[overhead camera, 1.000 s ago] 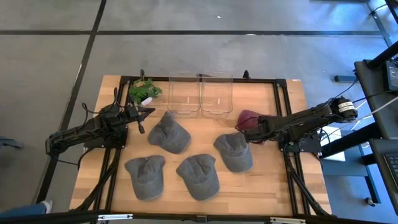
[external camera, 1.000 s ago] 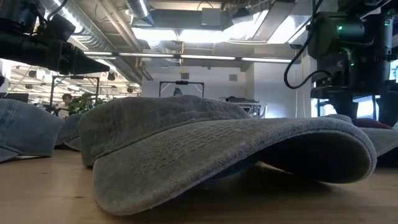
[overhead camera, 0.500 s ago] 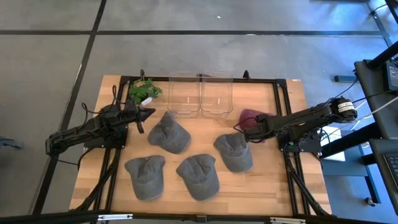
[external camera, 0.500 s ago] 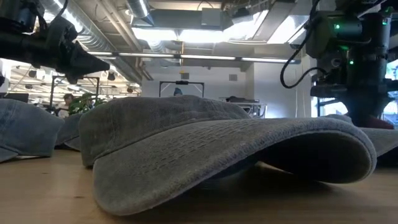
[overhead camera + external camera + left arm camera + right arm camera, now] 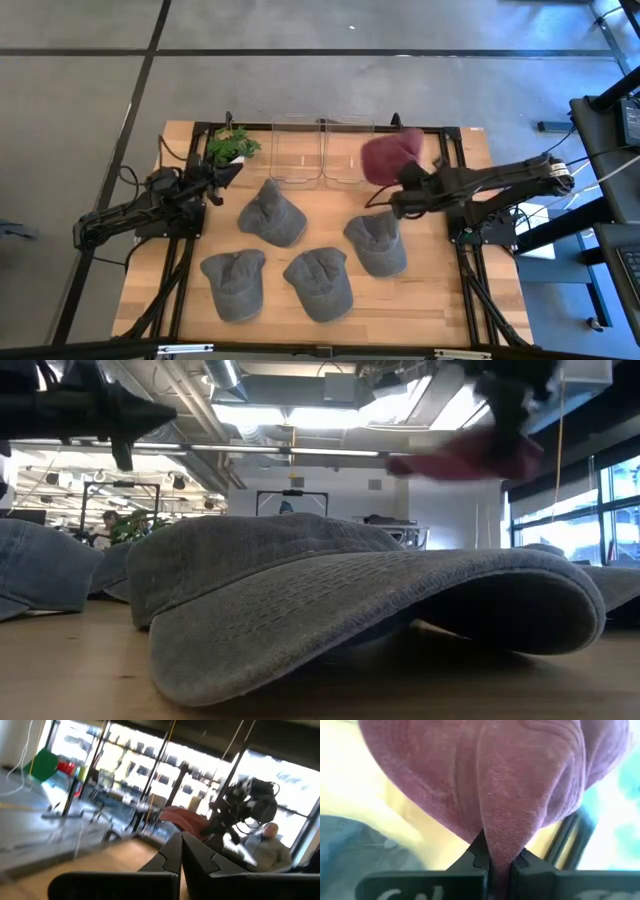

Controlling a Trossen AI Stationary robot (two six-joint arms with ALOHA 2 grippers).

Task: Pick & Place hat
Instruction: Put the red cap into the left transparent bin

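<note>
A maroon hat [image 5: 385, 157] is up in the air beside the clear bins, with my right gripper [image 5: 403, 183] shut on it; it also shows in the low view [image 5: 462, 458] and the left wrist view [image 5: 183, 818]. Several grey hats lie crown up on the table, among them one [image 5: 376, 243] just under the right arm and one [image 5: 272, 212] at the left. My left gripper [image 5: 236, 170] hovers shut near the plant and touches nothing. My right gripper pinches a raised fold of the maroon hat's cloth [image 5: 501, 836] between its two fingers. The fingers reach in from the table's right side. The hat spreads out beyond the fingertips, lifted clear of the table.
Two clear bins [image 5: 297, 152] [image 5: 348, 152] stand side by side at the far edge. A small green plant [image 5: 232, 147] sits at the far left. A big grey hat [image 5: 330, 600] fills the front of the low view.
My right gripper has lifted the maroon hat off the table and carried it up and toward the far edge, next to the right bin. My left gripper has risen a little.
</note>
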